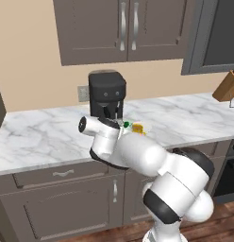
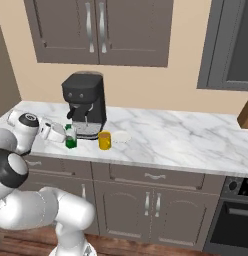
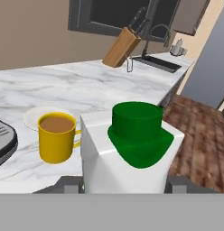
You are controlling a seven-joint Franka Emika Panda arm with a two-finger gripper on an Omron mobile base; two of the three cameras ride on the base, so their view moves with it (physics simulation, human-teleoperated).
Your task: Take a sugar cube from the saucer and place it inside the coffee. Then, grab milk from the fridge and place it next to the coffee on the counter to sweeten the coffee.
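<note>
Currently: milk (image 3: 132, 153), white carton with green cap, upright, pinched between the gripper (image 2: 66, 136) fingers, over the counter (image 2: 186, 140). Coffee (image 2: 104, 140), yellow mug, brown fill, stands on the marble at the milk's 3 o'clock in the right base view, near. Saucer (image 2: 121, 136) at the mug's 2 o'clock. Coffee machine (image 2: 85, 104) at the milk's 12 o'clock.

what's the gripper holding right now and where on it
The gripper holds the milk, its fingers on either side of the white body.

yellow mug (image 3: 56, 142), green-and-white milk (image 3: 132, 153), grey-veined white counter (image 3: 86, 90)
</note>
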